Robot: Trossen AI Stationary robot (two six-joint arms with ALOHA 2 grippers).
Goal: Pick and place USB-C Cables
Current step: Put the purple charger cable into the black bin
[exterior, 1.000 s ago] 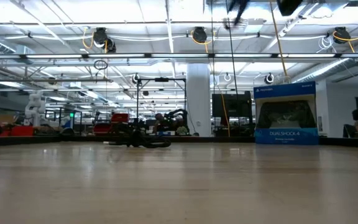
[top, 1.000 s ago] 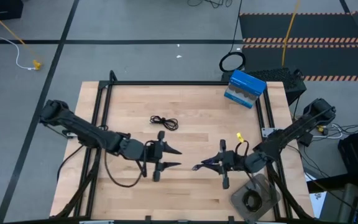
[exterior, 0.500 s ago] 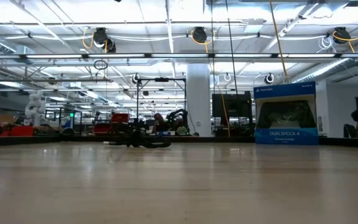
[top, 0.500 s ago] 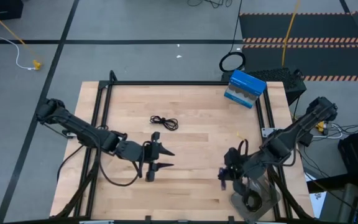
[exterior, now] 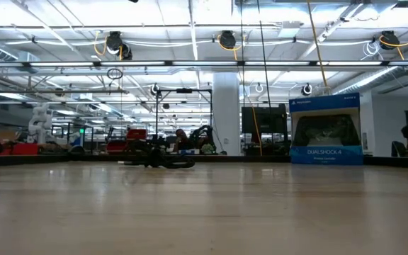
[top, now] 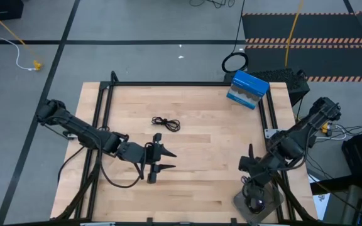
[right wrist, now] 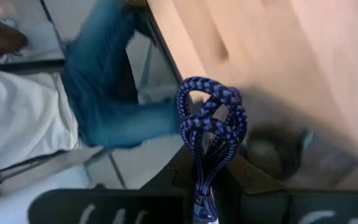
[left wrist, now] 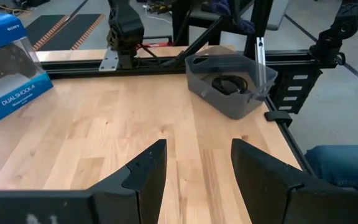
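The blue-purple cable (right wrist: pixel 210 118) is pinched tight between the right gripper (top: pixel 251 186) fingers, its braided loops sticking out past the fingertips. Just below that gripper sits the gray bin (top: pixel 256 202), with a black cable (left wrist: pixel 227 83) already coiled inside. So the carrying step looks nearly done, and next the fingers likely need to line up over the bin and let go. Another black cable (top: pixel 166 123) lies on the wooden table (top: pixel 193 119), a little ahead of the left gripper (top: pixel 161 159), which waits with its fingers spread apart and nothing in them. A blue box (top: pixel 247 90) stands far from both grippers.
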